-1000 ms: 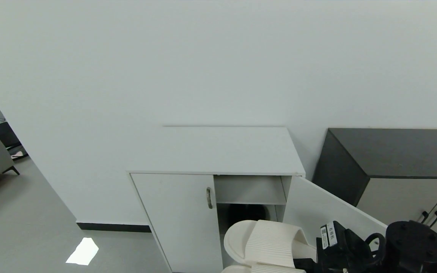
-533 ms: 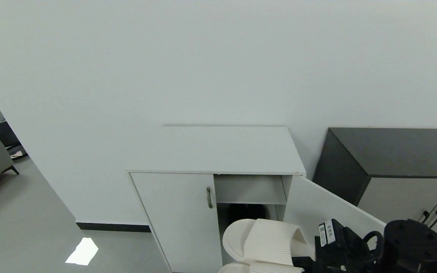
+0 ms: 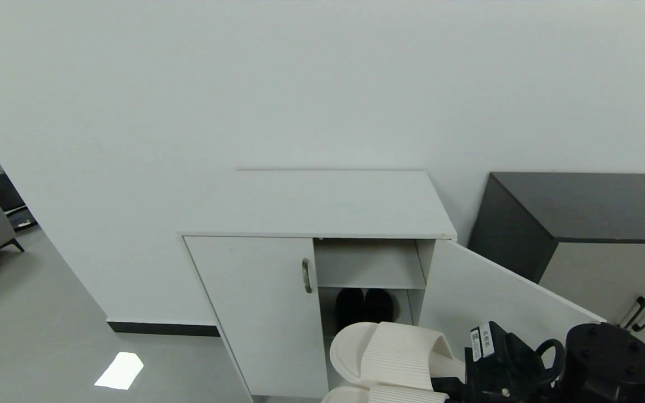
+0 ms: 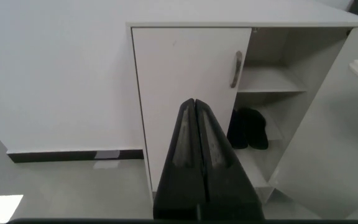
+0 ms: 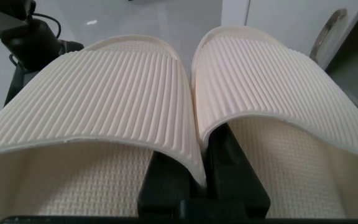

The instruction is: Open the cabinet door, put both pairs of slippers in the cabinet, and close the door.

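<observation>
Right gripper (image 5: 205, 177) is clamped on the cream slippers (image 5: 129, 93), its fingers pinching where the two inner sides meet. The pair is held side by side, ribbed straps up, toes pointing away from the wrist. In the head view the right arm sits low on the robot's right. It holds the pair just in front of the lower part of the white cabinet (image 3: 328, 204) opening, apart from it. Left gripper (image 4: 196, 140) has its fingers pressed flat together with nothing between them. It is held off the cabinet, facing the closed left door (image 3: 255, 313) and its handle (image 3: 305, 275). Black slippers (image 3: 364, 305) stand side by side at the back of the lower compartment, under the upper shelf (image 3: 368, 282). Right door (image 3: 490, 291) is swung out toward the robot's right, its panel close beside the right arm. The opening runs between that door and the left door's edge. A dark cabinet (image 3: 580, 212) stands just beyond the open door, against the wall (image 3: 300, 84). Bare floor (image 3: 37, 347) lies to the cabinet's left.
</observation>
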